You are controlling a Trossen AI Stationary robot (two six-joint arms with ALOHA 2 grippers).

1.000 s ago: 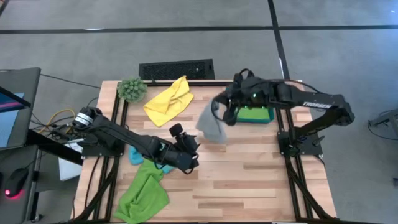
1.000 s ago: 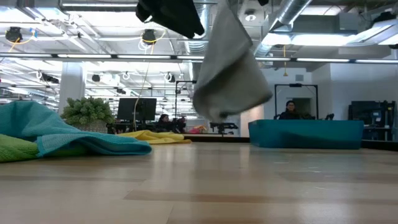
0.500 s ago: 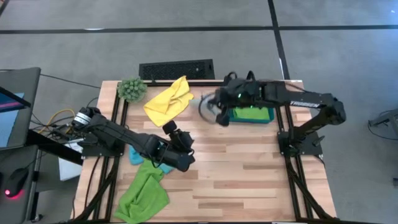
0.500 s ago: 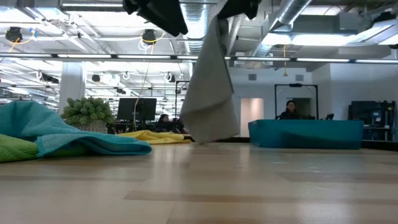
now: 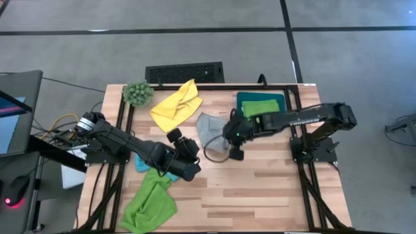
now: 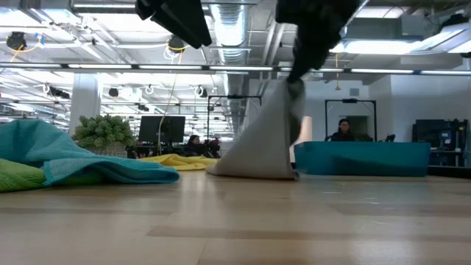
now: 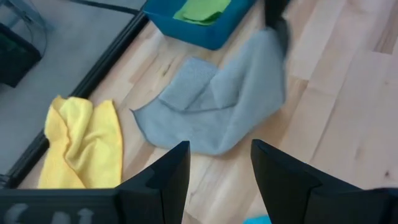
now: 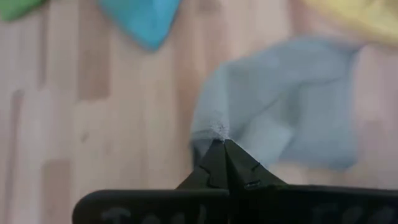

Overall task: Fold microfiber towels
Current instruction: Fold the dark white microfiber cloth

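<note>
A grey microfiber towel (image 5: 209,127) lies partly on the wooden table (image 5: 260,195) at mid-table, one end drawn up to my right gripper (image 5: 233,142), which is shut on it. My left gripper (image 7: 217,171) hovers open above the table to the towel's left, holding nothing. A yellow towel (image 5: 177,105) lies crumpled at the far left. A lime green towel (image 5: 149,205) lies at the near left, and a light blue one (image 5: 144,166) sits partly under my left arm. In the teal bin (image 5: 250,97), a green towel (image 5: 260,107) lies folded. My right gripper pinches a bunched bit of the grey towel at its edge (image 8: 216,132) between its two shut fingertips, coming from above at a slant. The cloth slopes slack from the fingers (image 6: 296,85) down to the table, where its lower part (image 6: 250,169) rests.
A fuzzy green plant ball (image 5: 138,93) stands at the far left corner, with a black keyboard (image 5: 185,71) beyond the table's far edge. Bare wood lies across the table's near right half. Black frame rails (image 5: 305,188) run along both sides.
My right gripper has come down and toward the near edge, still shut on the grey towel. The towel hung clear of the table a second ago. Now its lower part has landed and spread on the wood, while the held end stays raised.
</note>
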